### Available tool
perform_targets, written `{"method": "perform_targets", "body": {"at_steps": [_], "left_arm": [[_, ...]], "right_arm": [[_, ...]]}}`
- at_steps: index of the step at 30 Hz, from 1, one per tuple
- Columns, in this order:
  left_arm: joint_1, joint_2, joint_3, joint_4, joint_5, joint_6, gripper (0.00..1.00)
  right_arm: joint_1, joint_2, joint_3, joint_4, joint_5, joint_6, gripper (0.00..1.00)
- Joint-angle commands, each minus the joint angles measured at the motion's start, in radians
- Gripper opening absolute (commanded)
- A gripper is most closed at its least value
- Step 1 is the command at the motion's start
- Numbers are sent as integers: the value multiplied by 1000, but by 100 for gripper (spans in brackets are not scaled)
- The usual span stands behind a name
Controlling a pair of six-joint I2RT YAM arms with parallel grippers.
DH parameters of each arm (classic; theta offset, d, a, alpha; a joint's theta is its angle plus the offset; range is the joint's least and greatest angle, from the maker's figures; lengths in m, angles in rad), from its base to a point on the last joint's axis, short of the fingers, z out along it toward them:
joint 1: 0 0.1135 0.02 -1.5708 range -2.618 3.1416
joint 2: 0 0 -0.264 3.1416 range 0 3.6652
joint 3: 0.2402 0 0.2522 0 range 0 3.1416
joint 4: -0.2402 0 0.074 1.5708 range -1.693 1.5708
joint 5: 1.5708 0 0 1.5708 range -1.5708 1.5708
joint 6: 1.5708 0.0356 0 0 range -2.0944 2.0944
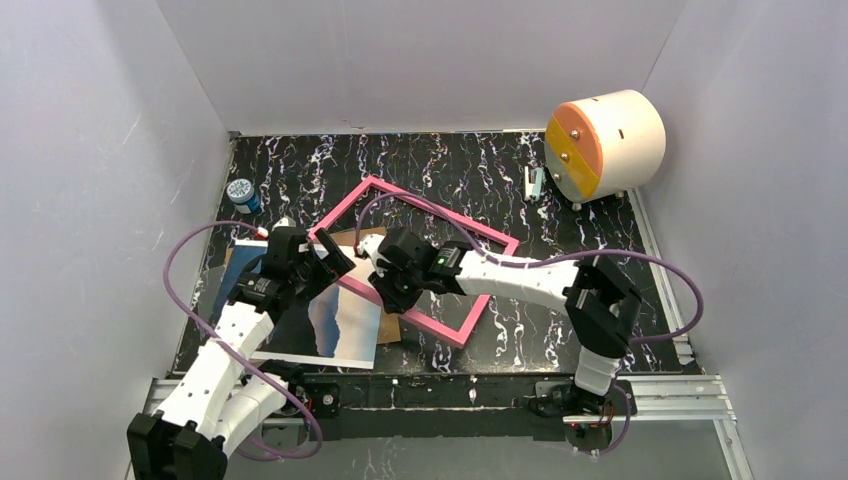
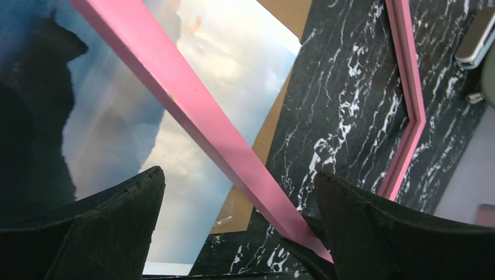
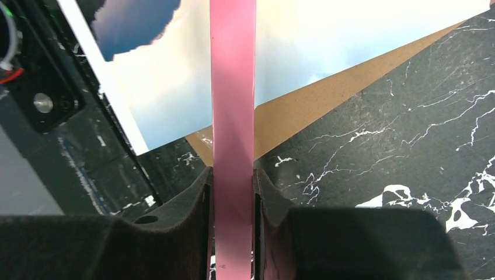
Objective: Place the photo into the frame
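With right tool [image 3: 233, 182] clamped on frame [image 3: 232, 87] rail, left tool [image 2: 238, 174] gaping empty astride it, keep level; lower squarely over photo [image 3: 175, 76].

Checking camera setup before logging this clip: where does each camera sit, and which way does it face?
Top external: above and behind the bases, looking down on the marbled table; both arms show.
Left wrist: on the left arm, looking down between open jaws at the pink frame over the photo.
Right wrist: on the right arm, looking along the frame rail clamped in its jaws.
Both wrist views share frame, photo and brown board.
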Motion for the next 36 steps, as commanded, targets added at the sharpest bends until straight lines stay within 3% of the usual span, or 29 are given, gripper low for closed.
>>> {"method": "perform_targets", "body": {"at_steps": [1, 7, 9, 22, 25, 26, 29, 33, 36], "left_arm": [[-2, 7, -51, 134, 119, -30, 98], [-4, 11, -140, 294, 195, -96, 83], [-3, 9, -164, 346, 211, -133, 71], [-2, 13, -179, 419, 191, -213, 18], [-2, 30, -153, 385, 179, -242, 3], [-3, 36, -143, 368, 178, -263, 0], [-3, 58, -109, 337, 178, -312, 0], [-2, 80, -68, 321, 181, -355, 0], [-3, 101, -28, 278, 176, -357, 0]], "right_arm": [[-30, -97, -10, 122, -73, 19, 2], [-50, -120, -16, 156, -139, 58, 3], [-53, -118, -10, 159, -144, 77, 3], [-65, -89, 47, 155, -156, 148, 10], [-64, -74, 75, 103, -102, 127, 23], [-63, -71, 83, 91, -80, 121, 31], [-45, -61, 101, 55, 28, 95, 50], [-9, -31, 117, 9, 175, 71, 61], [25, -12, 118, -9, 298, 40, 64]]}}
